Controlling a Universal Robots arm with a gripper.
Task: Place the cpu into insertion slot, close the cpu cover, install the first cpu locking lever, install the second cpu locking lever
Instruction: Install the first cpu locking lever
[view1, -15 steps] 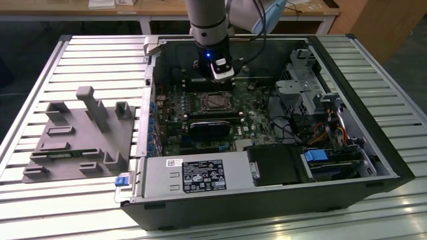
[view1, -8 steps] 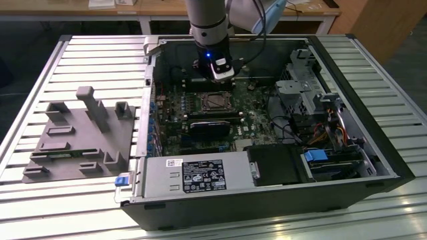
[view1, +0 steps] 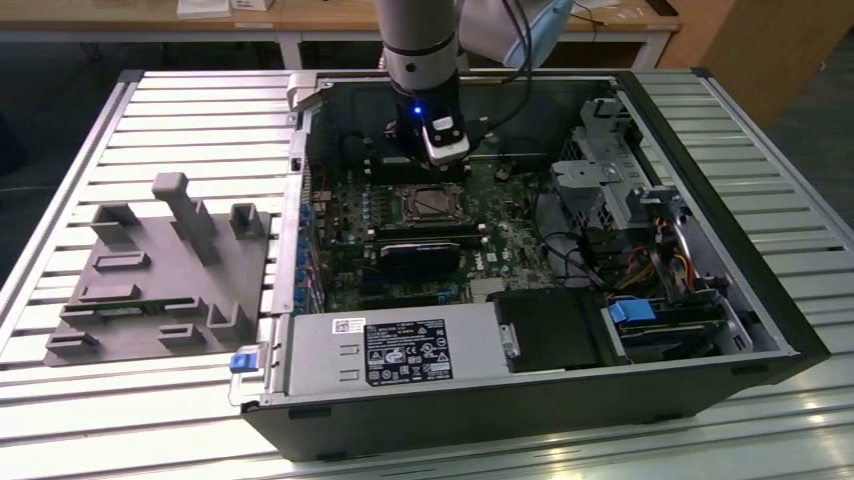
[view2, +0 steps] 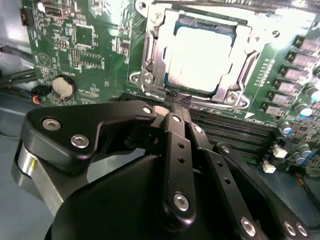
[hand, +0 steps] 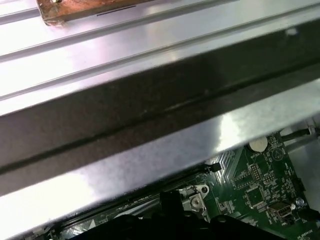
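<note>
Second wrist view shows the cpu (view2: 200, 57) seated in the insertion slot (view2: 152, 82) with the cpu cover (view2: 240, 45) lying over it. The tool (view2: 175, 102), fingers pinched narrow and holding nothing, sits at the socket's edge. A slipped fingertip could scrape the motherboard (view2: 85, 55) or miss a lever, leaving the cover unlatched.

Exterior view: high, looking down into the open computer case (view1: 534, 400) from a distance.
Second wrist view: close, facing the green board (view2: 95, 45).
First wrist view: close on the case wall (hand: 150, 100).
Shared: both wrist views catch the green board (hand: 255, 185).
</note>
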